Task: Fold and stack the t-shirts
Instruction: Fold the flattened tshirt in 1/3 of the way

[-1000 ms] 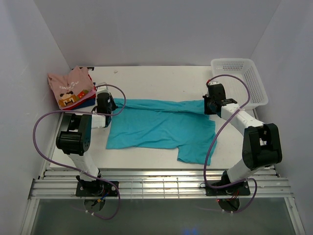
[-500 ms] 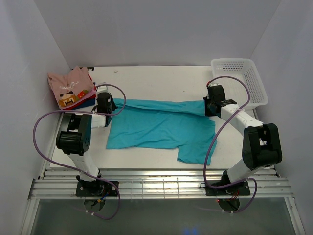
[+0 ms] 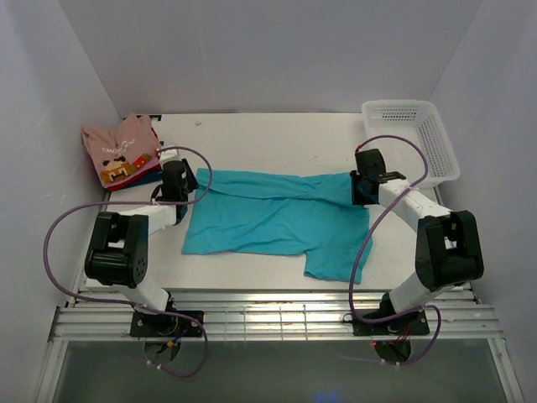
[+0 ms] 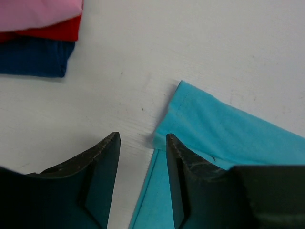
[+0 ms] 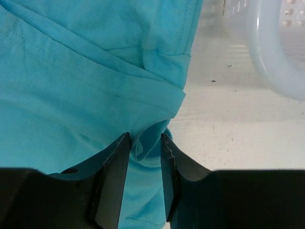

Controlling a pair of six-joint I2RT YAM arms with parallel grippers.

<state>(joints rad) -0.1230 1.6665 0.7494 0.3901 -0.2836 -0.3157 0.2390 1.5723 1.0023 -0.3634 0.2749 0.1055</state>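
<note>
Teal t-shirt (image 3: 277, 220) spread across the middle of the white surface (image 3: 268, 138), its far edge turned over into a narrow band that runs between the two tools. A lobe of cloth reaches toward the near edge on the right.

Left tool (image 4: 143, 138): at the shirt's far-left corner, fingers apart. Only bare surface and a sliver of teal hem show in the gap. The corner of the cloth lies just beyond one fingertip (image 4: 167, 139), ungripped.

Right tool (image 5: 144, 136): at the shirt's far-right corner, fingers apart. A loose bunch of teal cloth sits in the gap between them.

Stack of folded t-shirts (image 3: 122, 151): far-left corner of the surface, near the left tool and apart from the teal shirt. Pink t-shirt (image 4: 38, 12) with a pixel-block graphic on top, red t-shirt (image 4: 52, 31) beneath, dark blue t-shirt (image 4: 33, 57) lowest.

White mesh basket (image 3: 440, 143): far right, beyond the right tool.
</note>
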